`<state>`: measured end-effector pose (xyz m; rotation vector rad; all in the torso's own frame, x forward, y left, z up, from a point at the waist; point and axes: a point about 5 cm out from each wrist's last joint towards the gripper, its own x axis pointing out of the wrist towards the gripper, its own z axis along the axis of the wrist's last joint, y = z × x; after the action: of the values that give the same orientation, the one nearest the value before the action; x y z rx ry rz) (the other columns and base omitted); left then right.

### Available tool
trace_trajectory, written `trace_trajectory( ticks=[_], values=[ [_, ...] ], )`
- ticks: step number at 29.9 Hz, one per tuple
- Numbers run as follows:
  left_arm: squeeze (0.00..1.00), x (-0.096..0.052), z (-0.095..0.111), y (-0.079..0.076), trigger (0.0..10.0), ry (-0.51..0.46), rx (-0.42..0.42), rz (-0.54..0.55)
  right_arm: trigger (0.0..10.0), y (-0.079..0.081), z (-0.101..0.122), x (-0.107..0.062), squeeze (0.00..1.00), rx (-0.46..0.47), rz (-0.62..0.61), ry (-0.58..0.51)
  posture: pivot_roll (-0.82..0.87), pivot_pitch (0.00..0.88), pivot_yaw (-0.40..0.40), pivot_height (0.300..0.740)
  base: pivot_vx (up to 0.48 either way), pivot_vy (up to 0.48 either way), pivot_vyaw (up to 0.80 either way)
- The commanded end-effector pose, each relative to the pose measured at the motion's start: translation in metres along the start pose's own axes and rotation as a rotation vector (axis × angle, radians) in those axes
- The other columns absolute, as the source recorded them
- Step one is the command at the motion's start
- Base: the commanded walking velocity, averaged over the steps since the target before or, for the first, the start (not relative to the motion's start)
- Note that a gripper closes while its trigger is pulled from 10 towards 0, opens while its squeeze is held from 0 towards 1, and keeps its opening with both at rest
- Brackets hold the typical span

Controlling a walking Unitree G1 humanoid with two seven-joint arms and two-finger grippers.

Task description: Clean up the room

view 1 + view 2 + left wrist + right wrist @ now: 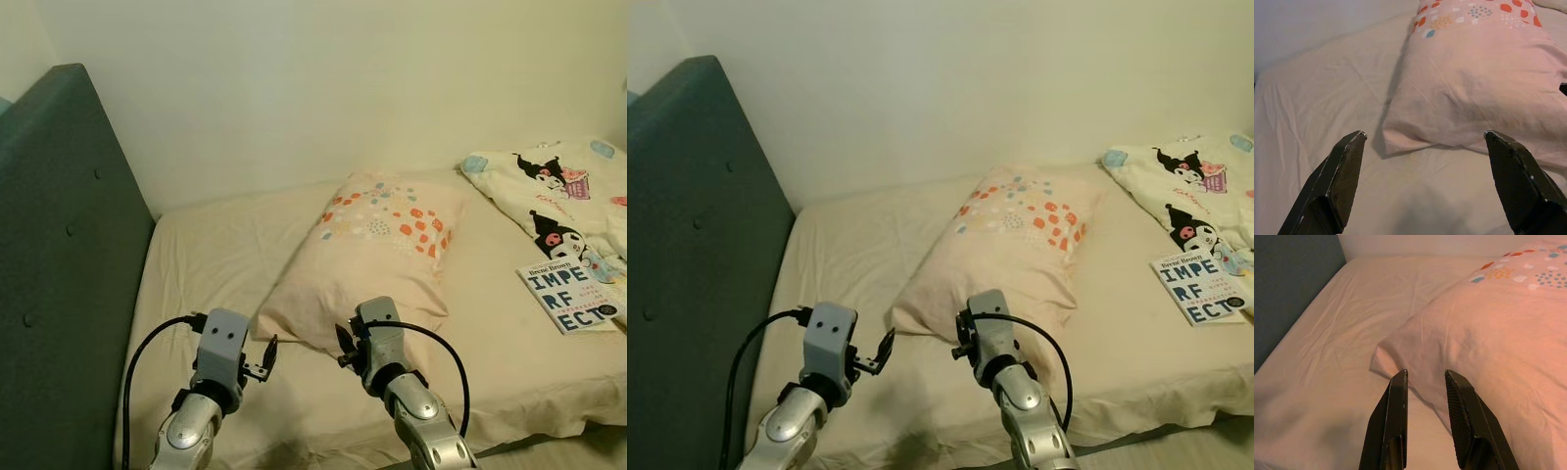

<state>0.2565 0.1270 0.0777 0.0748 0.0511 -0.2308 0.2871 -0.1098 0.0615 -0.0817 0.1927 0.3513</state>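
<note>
Pillow (377, 250) lies askew mid-bed (206, 284), near edge just beyond both pincers. Left pincer (1425, 147) spread wide, empty; right pincer (1425, 382) narrowly parted, empty, at the near corner. Likely soft, light, floppy: pinch the near corners.

pale wall (294, 88), teal headboard (59, 255), cream bed (216, 264).

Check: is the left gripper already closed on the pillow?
No. In the left wrist view the left gripper has its fingers spread wide, short of the pillow's near edge, touching nothing.
</note>
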Motion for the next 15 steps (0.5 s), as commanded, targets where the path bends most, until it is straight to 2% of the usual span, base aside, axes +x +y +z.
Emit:
trace_trajectory(
  ticks=[1,6,15],
  values=[
    [0.00,-0.0015,-0.0054,0.0013,10.0,0.024,-0.002,0.006,10.0,0.0003,-0.0034,-0.0003,0.00,0.026,-0.011,0.014,-0.05,0.069,0.029,0.740,0.000,0.000,0.00],
    [0.00,-0.0016,-0.0056,0.0010,10.0,0.023,-0.001,0.003,10.0,-0.0024,-0.0028,0.0001,0.00,0.035,-0.032,0.010,-0.05,0.066,0.029,0.730,0.000,0.000,0.00],
    [0.00,-0.0019,-0.0058,-0.0004,10.0,0.024,0.004,-0.014,10.0,-0.0030,-0.0024,-0.0004,0.00,0.039,-0.042,0.006,-0.05,0.065,0.030,0.685,0.000,0.000,0.00]
  ],
)
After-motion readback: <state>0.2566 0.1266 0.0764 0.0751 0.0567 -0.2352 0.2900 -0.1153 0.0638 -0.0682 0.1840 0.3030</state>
